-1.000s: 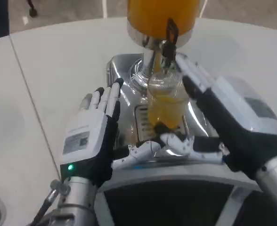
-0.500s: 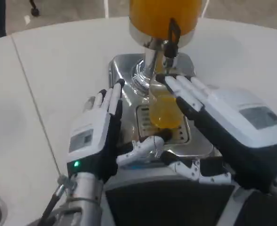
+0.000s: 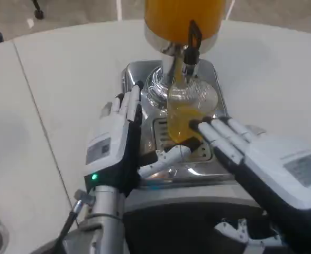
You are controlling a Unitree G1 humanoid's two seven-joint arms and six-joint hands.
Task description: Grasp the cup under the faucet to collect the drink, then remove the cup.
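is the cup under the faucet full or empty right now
Partly full: the clear cup under the faucet shows orange drink in its lower part, while the upper part near the rim looks clear.

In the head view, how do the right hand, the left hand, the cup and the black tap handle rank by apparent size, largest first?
1. Right hand, though it is nearest the camera, which enlarges it.
2. Left hand.
3. Cup.
4. Black tap handle.
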